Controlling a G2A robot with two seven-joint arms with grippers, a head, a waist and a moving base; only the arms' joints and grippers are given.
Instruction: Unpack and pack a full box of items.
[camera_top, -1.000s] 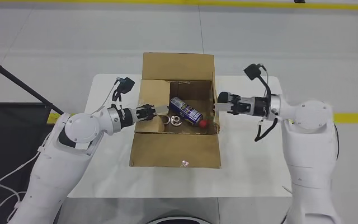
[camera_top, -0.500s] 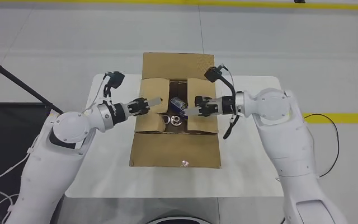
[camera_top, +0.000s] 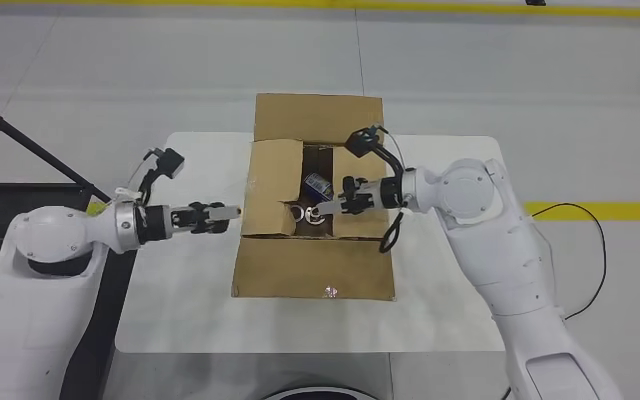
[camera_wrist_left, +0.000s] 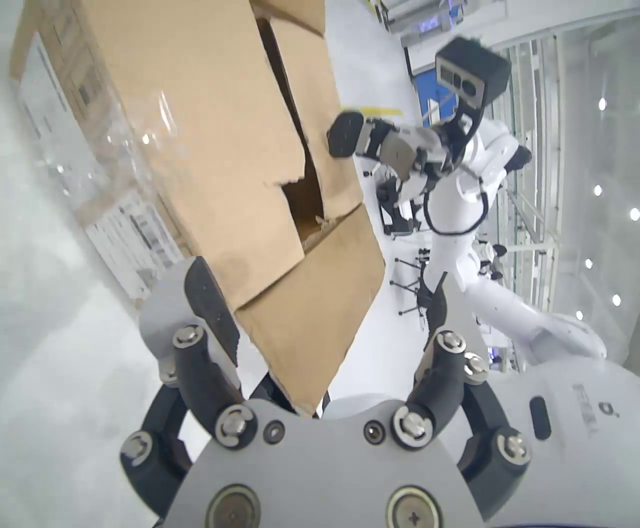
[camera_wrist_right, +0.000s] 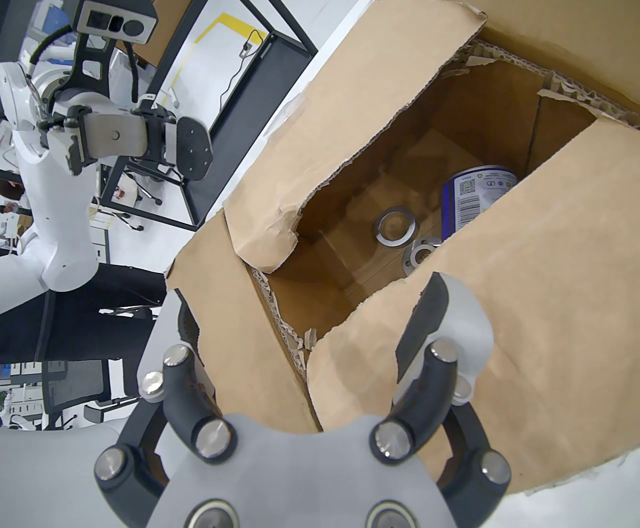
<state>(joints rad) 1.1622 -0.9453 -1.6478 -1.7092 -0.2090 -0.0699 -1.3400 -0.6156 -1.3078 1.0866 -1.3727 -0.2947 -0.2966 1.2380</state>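
A brown cardboard box (camera_top: 312, 268) stands mid-table with its left flap (camera_top: 274, 188) and right flap (camera_top: 362, 215) folded inward, the back and front flaps lying outward. Through the gap between the flaps I see a blue can (camera_wrist_right: 475, 200) and two metal rings (camera_wrist_right: 396, 226) on the box floor. My right gripper (camera_top: 320, 208) hovers open over the inner edge of the right flap (camera_wrist_right: 450, 320), above the opening. Just left of the box, off its side wall, my left gripper (camera_top: 230, 213) is open and holds nothing; the left wrist view has the box corner (camera_wrist_left: 310, 320) close before its fingers.
The white table (camera_top: 440, 310) has bare room to the left and right of the box. A black frame (camera_top: 45, 155) stands beyond the table's left edge. The front flap (camera_top: 315, 285) covers the table in front of the box.
The right gripper swung left and pushed the right flap down over the box, ending above the opening. The left gripper drew back left, off the left flap and out past the box wall.
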